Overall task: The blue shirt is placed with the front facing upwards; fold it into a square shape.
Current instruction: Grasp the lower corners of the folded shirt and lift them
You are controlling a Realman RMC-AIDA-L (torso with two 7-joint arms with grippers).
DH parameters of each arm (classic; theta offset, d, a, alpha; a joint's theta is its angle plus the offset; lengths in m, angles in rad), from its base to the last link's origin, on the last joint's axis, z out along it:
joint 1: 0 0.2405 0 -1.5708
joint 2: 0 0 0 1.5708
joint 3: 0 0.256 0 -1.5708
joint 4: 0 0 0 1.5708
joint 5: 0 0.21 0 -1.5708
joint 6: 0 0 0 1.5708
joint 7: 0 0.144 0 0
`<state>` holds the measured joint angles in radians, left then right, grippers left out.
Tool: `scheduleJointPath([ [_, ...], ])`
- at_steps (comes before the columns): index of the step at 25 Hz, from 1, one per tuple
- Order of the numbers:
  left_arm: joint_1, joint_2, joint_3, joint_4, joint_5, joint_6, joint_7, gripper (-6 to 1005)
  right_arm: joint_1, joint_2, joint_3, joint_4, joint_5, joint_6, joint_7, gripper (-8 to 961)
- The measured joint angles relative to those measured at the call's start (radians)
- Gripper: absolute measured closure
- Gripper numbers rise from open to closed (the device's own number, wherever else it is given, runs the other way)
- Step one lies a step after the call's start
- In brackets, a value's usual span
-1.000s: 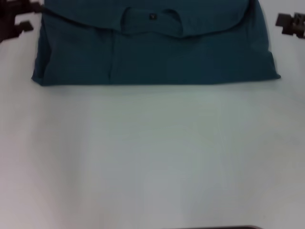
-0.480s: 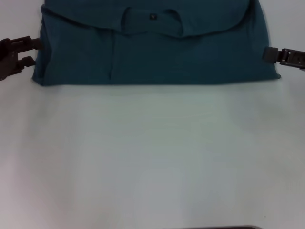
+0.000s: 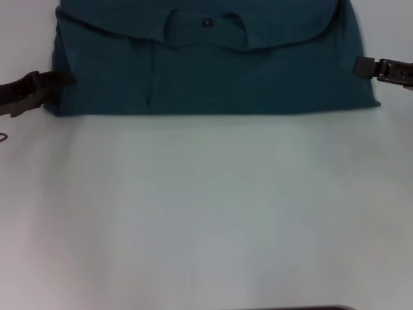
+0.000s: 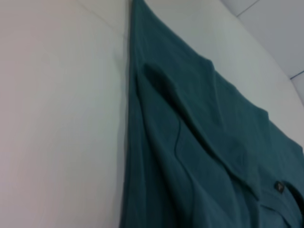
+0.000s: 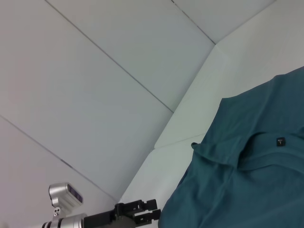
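Blue shirt at table's far edge, already a wide band, side folds left; left gripper and right gripper at its ends, grip unclear.

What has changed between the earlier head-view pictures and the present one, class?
The left end effector came down along the dark teal-blue cotton shirt to its left edge. The right end effector closed in on the right edge. The shirt and the white table stayed put.
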<state>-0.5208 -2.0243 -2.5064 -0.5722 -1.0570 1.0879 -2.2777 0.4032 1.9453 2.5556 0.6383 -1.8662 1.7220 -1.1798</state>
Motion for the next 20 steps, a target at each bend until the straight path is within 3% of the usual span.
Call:
scheduleJointPath([
  [15,-0.038,-0.019,0.086,0.008,0.023,-0.044,-0.008,354,-0.009,-0.003,0.0,0.0,0.003,0.001,0.002,199],
  [20,-0.045,-0.005,0.126,-0.007,0.034,-0.027,-0.086,386,-0.009,-0.004,0.007,0.0,0.004,0.011,0.007,200],
])
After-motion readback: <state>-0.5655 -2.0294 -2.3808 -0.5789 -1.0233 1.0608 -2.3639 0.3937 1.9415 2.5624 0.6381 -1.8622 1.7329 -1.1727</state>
